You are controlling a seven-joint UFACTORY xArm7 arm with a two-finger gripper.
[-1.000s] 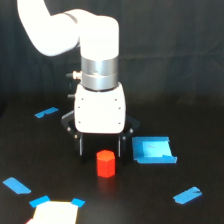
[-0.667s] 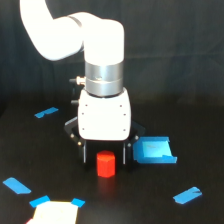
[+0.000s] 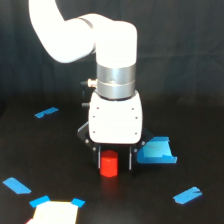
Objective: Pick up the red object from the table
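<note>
The small matte red-orange block sits on the flat black counter, between the dark fingers of the spread-open gripper, which straddles it to allow a squeeze.

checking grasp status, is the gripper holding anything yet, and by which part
Nothing yet. The gripper straddles the red object, a finger on each side, but contact isn't visible and it sits on the table.
</note>
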